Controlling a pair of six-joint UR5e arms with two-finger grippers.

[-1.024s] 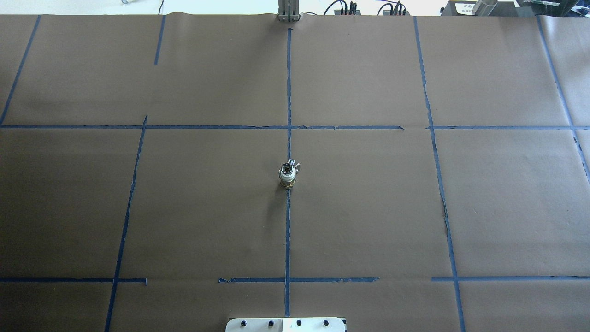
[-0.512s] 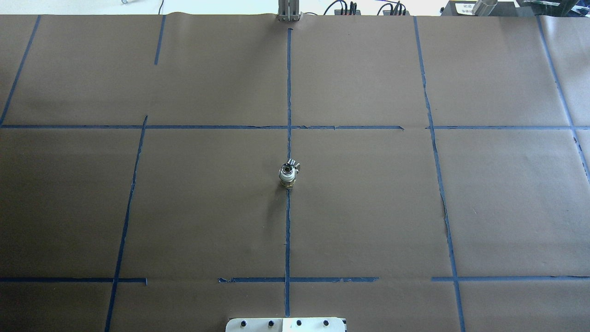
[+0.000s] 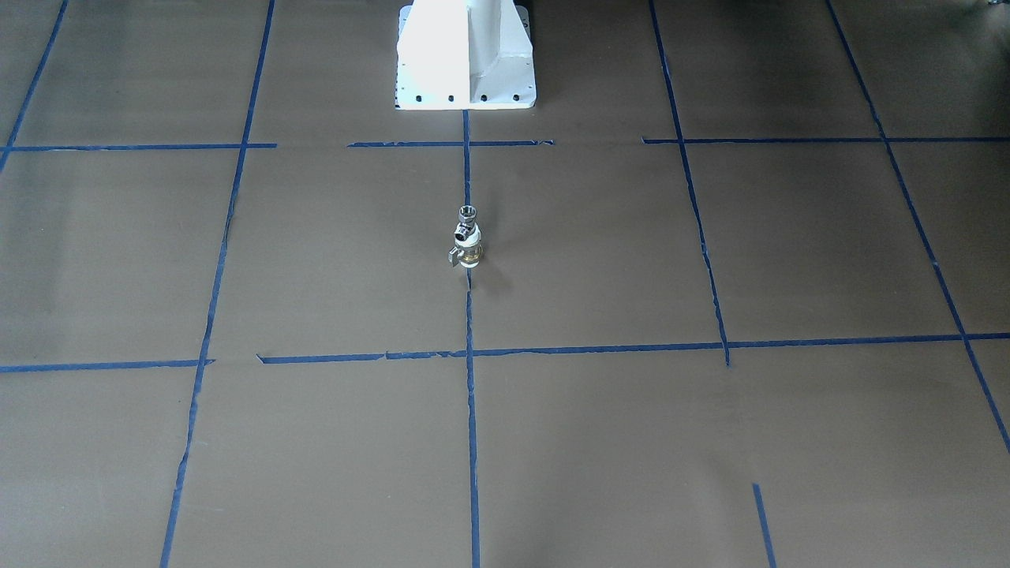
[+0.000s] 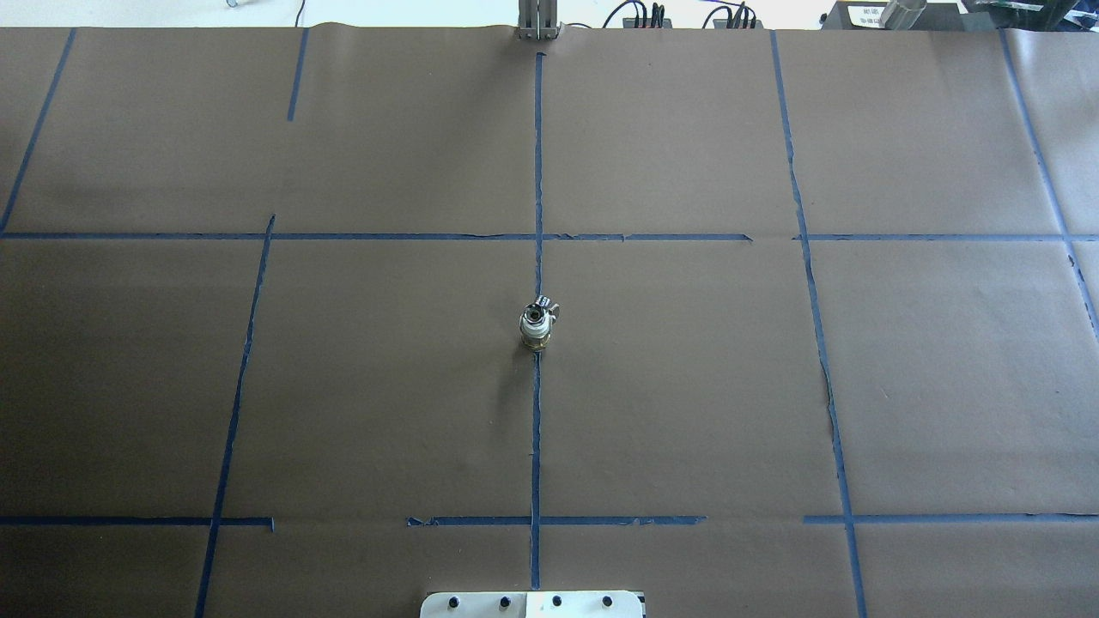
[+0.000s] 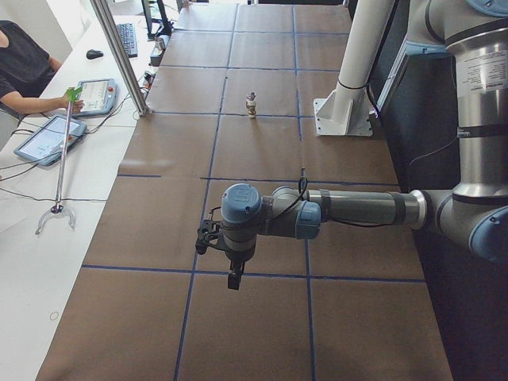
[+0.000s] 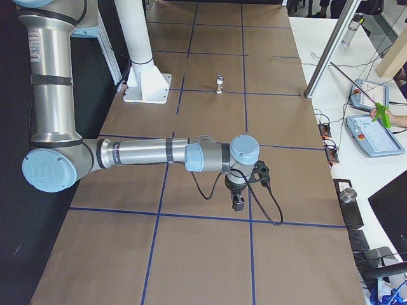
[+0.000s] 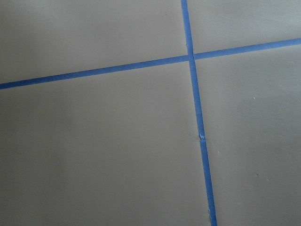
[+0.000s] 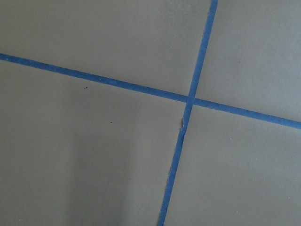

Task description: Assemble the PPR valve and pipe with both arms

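The PPR valve (image 4: 535,327), with its white collar and brass body, stands upright at the table's middle on the blue centre line. The chrome pipe (image 3: 467,213) sits on top of it, and the two look joined. They also show in the front view (image 3: 467,241), the left view (image 5: 252,105) and the right view (image 6: 219,83). My left gripper (image 5: 232,279) hangs over the table far from them, seen only in the left view. My right gripper (image 6: 238,204) hangs likewise at the other end. I cannot tell whether either is open or shut. Both wrist views show only paper and tape.
Brown paper with a blue tape grid (image 4: 537,172) covers the table. The white robot pedestal (image 3: 465,55) stands at the near edge. An aluminium post (image 5: 119,55) and tablets (image 5: 48,139) with an operator lie along the far side.
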